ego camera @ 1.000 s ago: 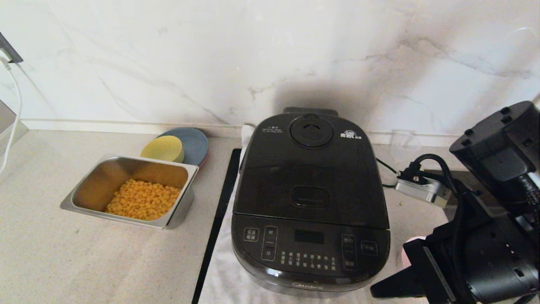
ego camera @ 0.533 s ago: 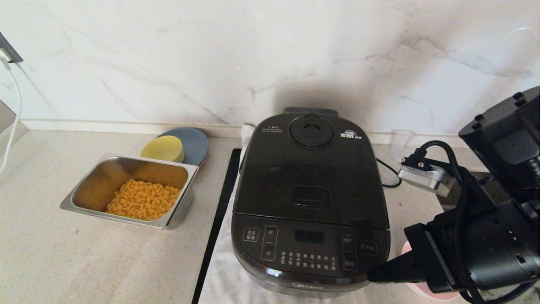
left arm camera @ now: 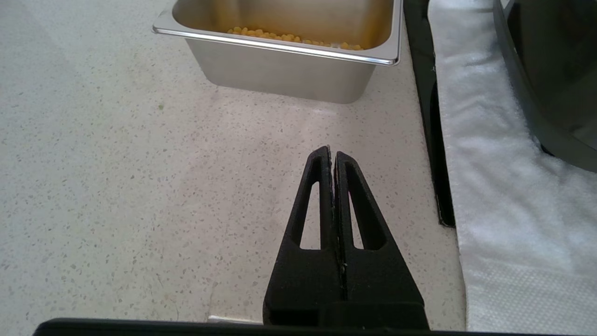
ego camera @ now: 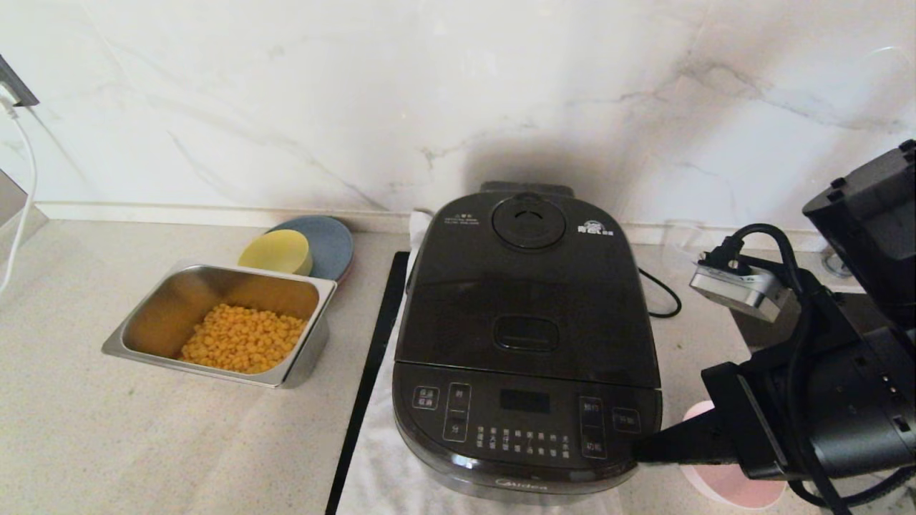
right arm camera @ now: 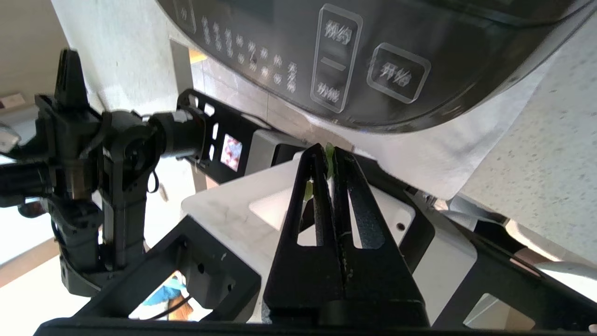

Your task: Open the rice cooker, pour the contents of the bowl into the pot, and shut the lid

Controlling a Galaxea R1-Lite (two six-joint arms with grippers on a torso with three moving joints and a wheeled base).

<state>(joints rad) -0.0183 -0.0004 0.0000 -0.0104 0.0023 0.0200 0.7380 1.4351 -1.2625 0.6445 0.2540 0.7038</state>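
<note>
Right gripper (ego camera: 644, 450) closed, empty, tips beside near-right corner of cooker (ego camera: 526, 336); pink bowl (ego camera: 730, 483) under it. Left gripper (left arm camera: 332, 156) closed, parked.

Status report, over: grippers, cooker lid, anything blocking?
Right gripper shut, empty, beside rice cooker front corner. Left gripper shut, parked. Lid closed. Nothing blocking.

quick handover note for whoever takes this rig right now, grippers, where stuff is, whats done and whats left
Right gripper: shut, empty, at the front right corner of the rice cooker, above the pink bowl.
Left gripper: shut, empty, parked over the counter near the steel tray of corn.
Lid is down; pot hidden.
Whether the pour is done cannot be told; green bits stick to the right fingers. Check the bowl.
</note>
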